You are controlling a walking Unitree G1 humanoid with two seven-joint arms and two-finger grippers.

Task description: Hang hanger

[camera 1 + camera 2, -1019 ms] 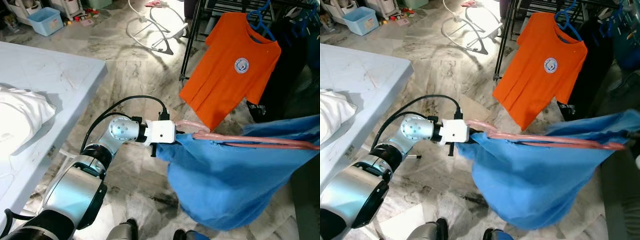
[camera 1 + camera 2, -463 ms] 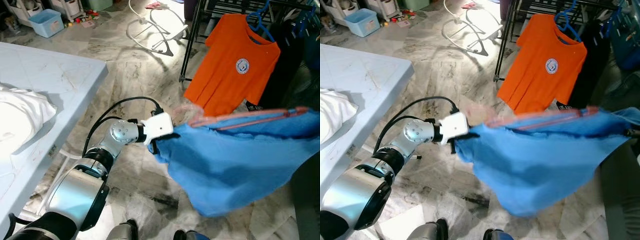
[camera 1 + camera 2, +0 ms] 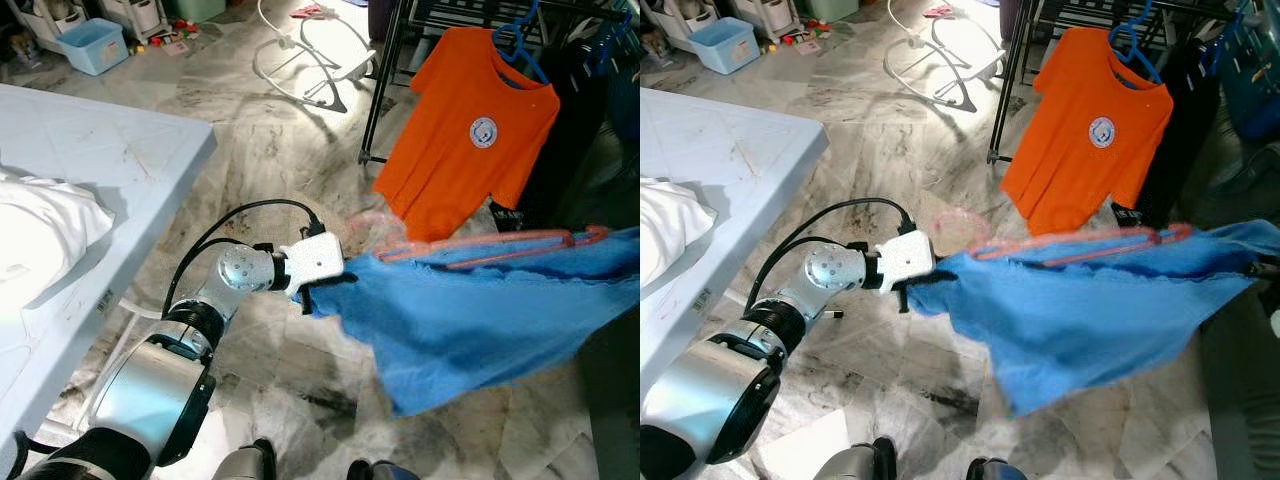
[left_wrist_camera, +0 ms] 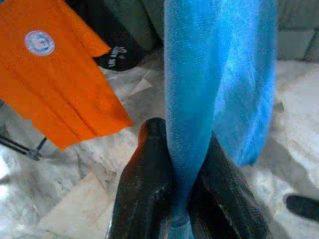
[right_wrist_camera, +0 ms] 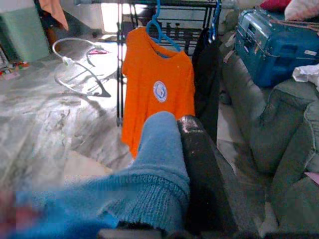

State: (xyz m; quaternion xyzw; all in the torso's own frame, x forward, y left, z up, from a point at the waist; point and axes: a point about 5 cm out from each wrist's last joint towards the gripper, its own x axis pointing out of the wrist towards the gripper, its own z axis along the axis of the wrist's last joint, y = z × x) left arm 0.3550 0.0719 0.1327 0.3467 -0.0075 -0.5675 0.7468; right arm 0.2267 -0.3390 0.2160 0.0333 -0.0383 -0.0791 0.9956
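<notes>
While you are watching, the scene is reading like this:
Left gripper (image 4: 172,199): pinching the blue garment (image 3: 470,310).
Right gripper (image 5: 169,164): gripping the garment's other end.
Pink hanger (image 3: 490,243): lying along its top edge, near the orange T-shirt (image 3: 470,130).

I take the clothes rack (image 3: 385,70) as my landmark: a T-shirt (image 3: 470,135) hangs from it on a hanger (image 3: 520,40). In front of the rack, a garment (image 3: 480,315) on its own hanger (image 3: 490,243) stretches across between my left gripper (image 4: 172,199) and right gripper (image 5: 172,199). Left of the rack lies a tube frame (image 3: 300,60) on the floor (image 3: 260,150); farther left, a bin (image 3: 92,42). A table (image 3: 90,170) stands well left, nearer me, bearing cloth (image 3: 40,225). A sofa (image 5: 279,134) sits right of the rack, a suitcase (image 5: 274,45) on it.
</notes>
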